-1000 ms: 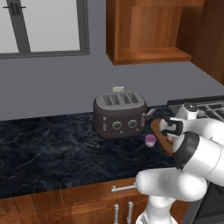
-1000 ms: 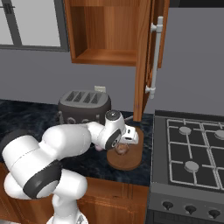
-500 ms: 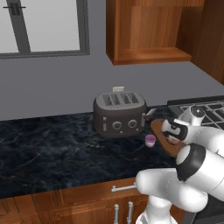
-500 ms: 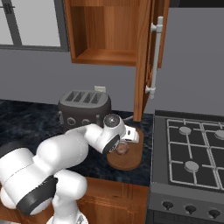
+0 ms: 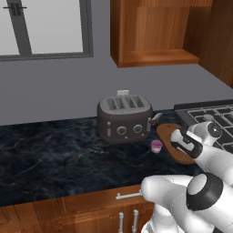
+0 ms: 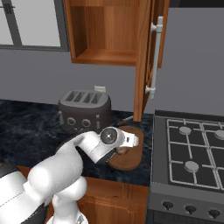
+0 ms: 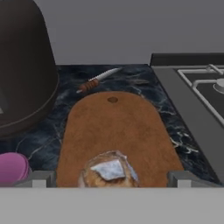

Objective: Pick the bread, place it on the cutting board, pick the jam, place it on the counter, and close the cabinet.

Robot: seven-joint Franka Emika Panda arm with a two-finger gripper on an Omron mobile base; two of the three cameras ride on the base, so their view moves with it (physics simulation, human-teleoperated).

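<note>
1. Your biggest risk is the cabinet: its door stands open edge-on over the far end of the cutting board, so raising the arm straight up could knock it askew instead of shutting it cleanly.
2. Next, the toaster sits close beside the board; a wide swing toward the bar handle could clip it.
3. The counter is dark veined stone, running from under the window to the stove.
4. The board lies flat by the stove edge, with a knife just beyond its far end.
5. The gripper hangs low over the board, fingers spread either side of the bread without pinching it; the roll appears to rest on the board.
6. The jam stands on the counter between toaster and board, close enough that a careless retreat could tip it.
</note>
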